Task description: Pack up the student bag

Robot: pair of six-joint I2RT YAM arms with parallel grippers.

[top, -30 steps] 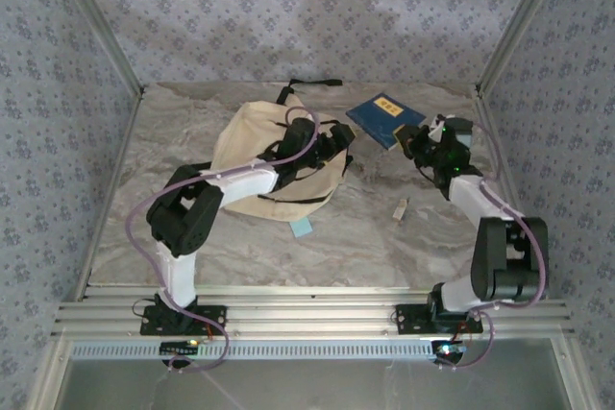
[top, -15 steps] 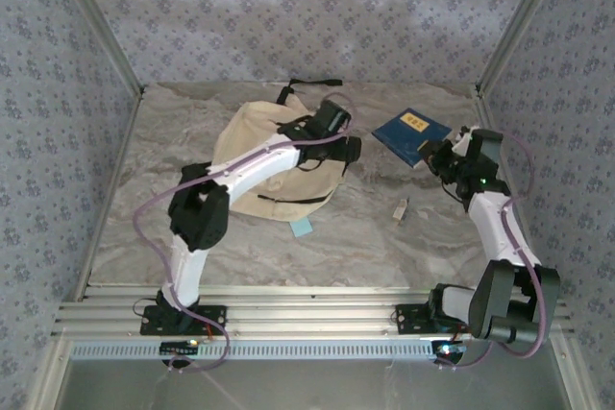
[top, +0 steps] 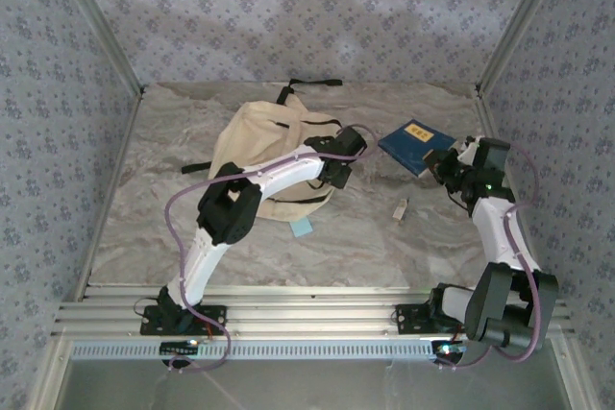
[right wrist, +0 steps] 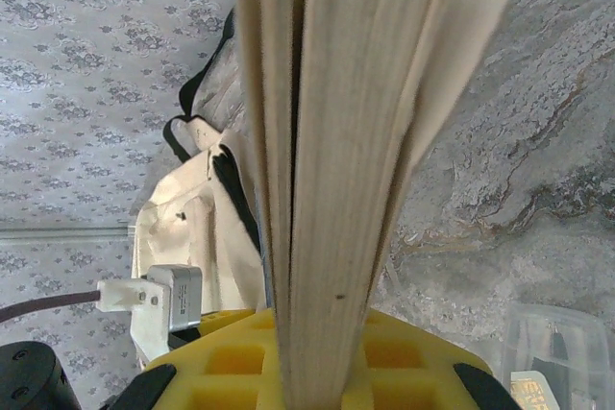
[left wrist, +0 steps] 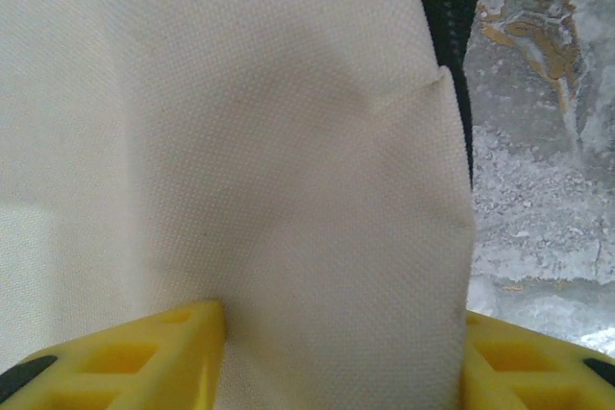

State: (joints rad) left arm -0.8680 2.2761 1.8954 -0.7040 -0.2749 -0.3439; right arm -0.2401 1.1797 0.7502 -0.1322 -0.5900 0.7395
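The student bag (top: 264, 146), cream fabric with black zipper lines, lies at the back left of the marble table. My left gripper (top: 336, 175) is at the bag's right edge. In the left wrist view a fold of the bag (left wrist: 288, 141) fills the gap between the yellow fingers (left wrist: 125, 362), which are still closing on it. My right gripper (top: 444, 162) is shut on a blue book (top: 415, 139) and holds it by one corner above the table. The right wrist view looks along the book's page edges (right wrist: 336, 141), with the bag (right wrist: 192, 228) behind.
A small light-blue piece (top: 302, 228) lies just in front of the bag. A small white item (top: 401, 208) lies between the arms. A black strap (top: 312, 84) trails behind the bag. A clear plastic case (right wrist: 562, 352) sits low on the right.
My left arm has stretched to the bag's right edge, and its jaws have closed in on the fabric. My right arm has carried the book to the right.
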